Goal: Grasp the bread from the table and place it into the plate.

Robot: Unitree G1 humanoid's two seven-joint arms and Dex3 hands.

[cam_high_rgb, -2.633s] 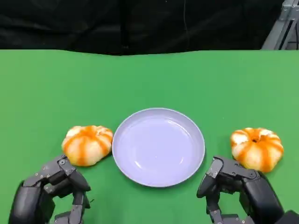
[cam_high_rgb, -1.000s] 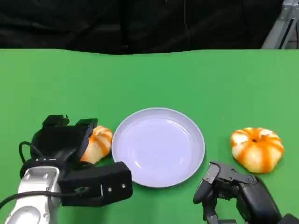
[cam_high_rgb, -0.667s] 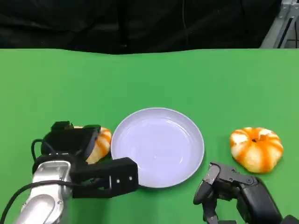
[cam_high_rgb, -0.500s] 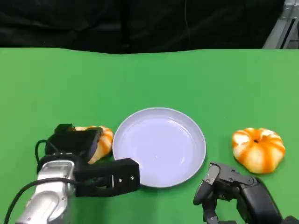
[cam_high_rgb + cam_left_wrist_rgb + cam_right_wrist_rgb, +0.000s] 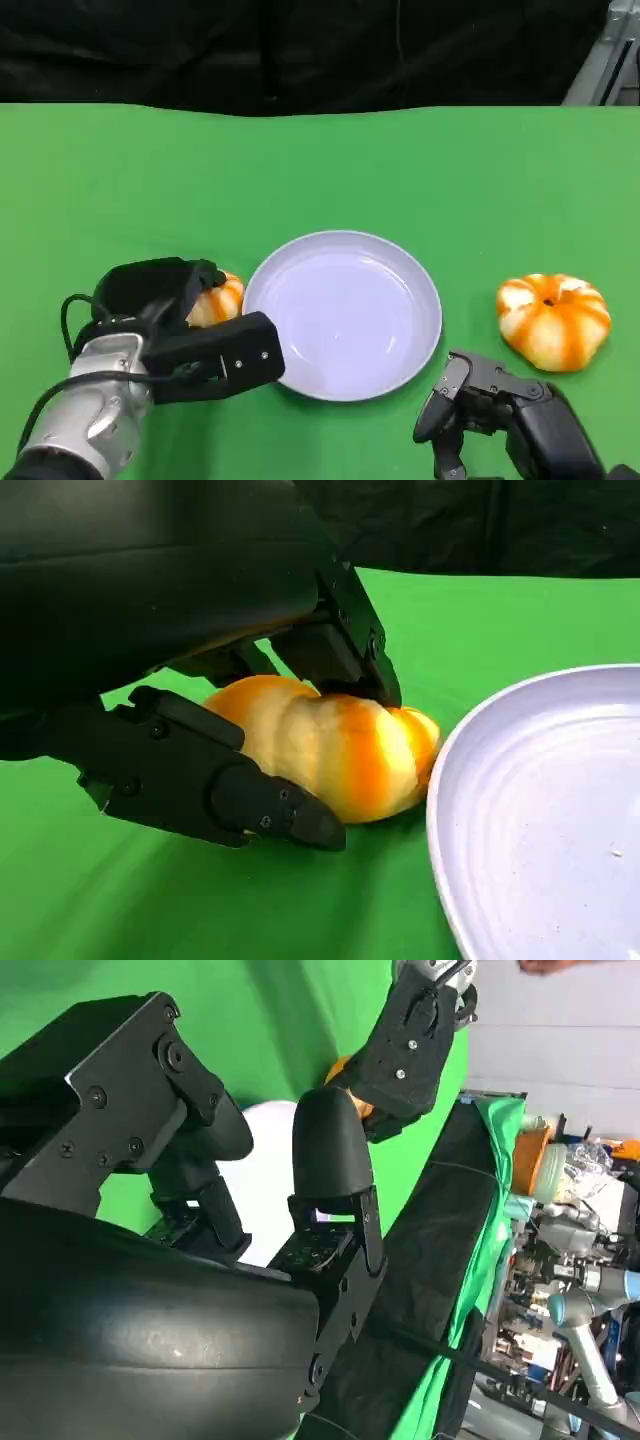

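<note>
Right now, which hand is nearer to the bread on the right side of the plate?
Right. The right hand rests just in front of that bread; the left hand is to the left of the plate.

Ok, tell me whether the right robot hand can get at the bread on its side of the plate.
Probably yes: the right robot hand sits just in front of that bread, with bare green table between them and nothing blocking.

Matt green cloth on the table (image 5: 330, 160), faintly creased at the lower left. Smooth, glossy lavender plate (image 5: 400, 255) at centre, plastic-looking, with soft highlights. Bread (image 5: 340, 745) with a soft, slightly shiny orange-and-cream crust. Left hand (image 5: 175, 320) of matt black plastic with small screws, on a brushed silver metal forearm (image 5: 85, 425). Right hand (image 5: 500, 415) the same matt black.
</note>
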